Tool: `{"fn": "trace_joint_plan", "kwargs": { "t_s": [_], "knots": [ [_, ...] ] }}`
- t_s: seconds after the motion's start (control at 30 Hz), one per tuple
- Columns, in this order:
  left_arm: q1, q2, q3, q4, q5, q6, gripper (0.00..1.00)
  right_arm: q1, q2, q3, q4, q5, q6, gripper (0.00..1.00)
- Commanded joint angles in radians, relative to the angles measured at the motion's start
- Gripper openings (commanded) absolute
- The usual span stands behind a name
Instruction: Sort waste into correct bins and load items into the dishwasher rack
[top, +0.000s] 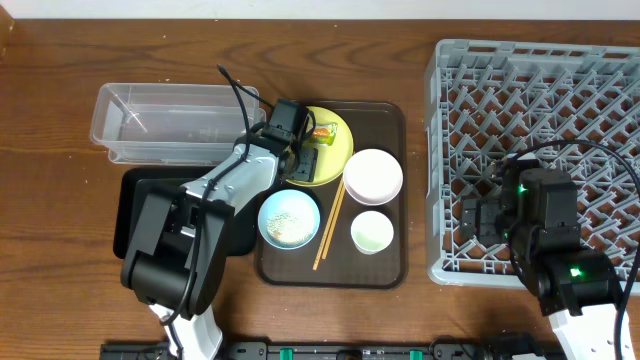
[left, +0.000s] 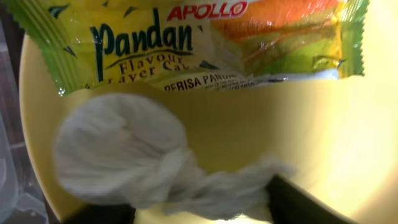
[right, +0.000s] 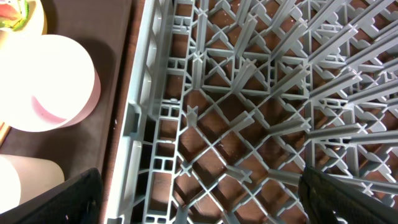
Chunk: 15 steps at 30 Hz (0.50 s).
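A green-and-orange snack wrapper (left: 205, 37) and a crumpled white tissue (left: 118, 149) are shown on the yellow plate (left: 311, 137), which is set on a brown serving tray (top: 385, 250) on a wooden table (top: 60, 60). The tissue is flanked by the left gripper (left: 199, 208); whether it is pinched cannot be told. The right gripper (right: 199, 205) is spread, empty, above the grey rack (top: 470, 80). A pale strip (top: 300, 8) is seen beyond the table.
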Motion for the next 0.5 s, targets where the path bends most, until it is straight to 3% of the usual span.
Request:
{"fn": "trace_joint_plan", "kwargs": {
  "t_s": [0.0, 0.17, 0.27, 0.47],
  "knots": [
    [-0.002, 0.01, 0.018, -0.003, 0.011, -0.002, 0.53, -0.01, -0.004, 0.024, -0.002, 0.006, 0.013, 0.99],
    [-0.002, 0.002, 0.018, -0.014, 0.021, -0.002, 0.21, -0.011, -0.004, 0.024, -0.002, 0.006, 0.012, 0.99],
    [-0.001, -0.021, 0.018, -0.036, 0.021, -0.002, 0.12, -0.01, -0.004, 0.024, -0.002, 0.006, 0.012, 0.99],
    [-0.001, -0.144, 0.018, -0.116, 0.021, -0.002, 0.06, -0.01, -0.004, 0.024, -0.002, 0.006, 0.012, 0.99]
  ]
}}
